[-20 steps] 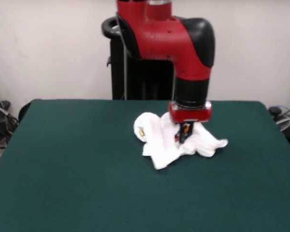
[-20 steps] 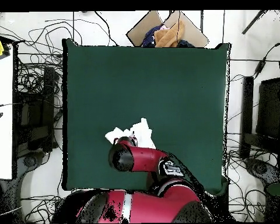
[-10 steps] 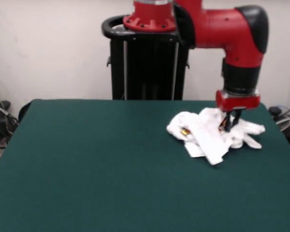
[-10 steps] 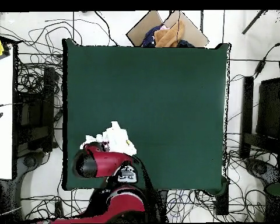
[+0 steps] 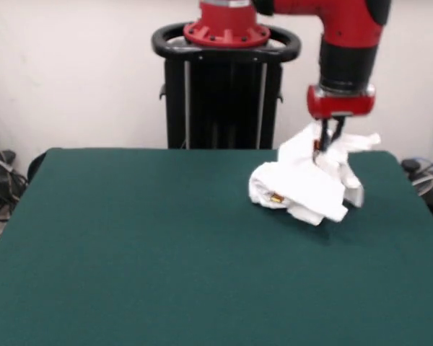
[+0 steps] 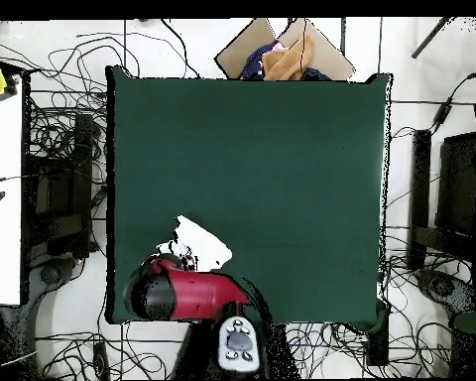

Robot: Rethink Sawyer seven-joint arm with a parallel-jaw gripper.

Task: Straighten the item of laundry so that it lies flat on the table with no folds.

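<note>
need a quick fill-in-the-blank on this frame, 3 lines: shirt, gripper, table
1. The gripper is shut on the ____, holding its top part up in the air.
2. The lower part of the shirt rests, bunched, on the dark ____ table.
3. In the front view the shirt lies near the table's ____ edge.

Missing words: shirt; green; right
</note>
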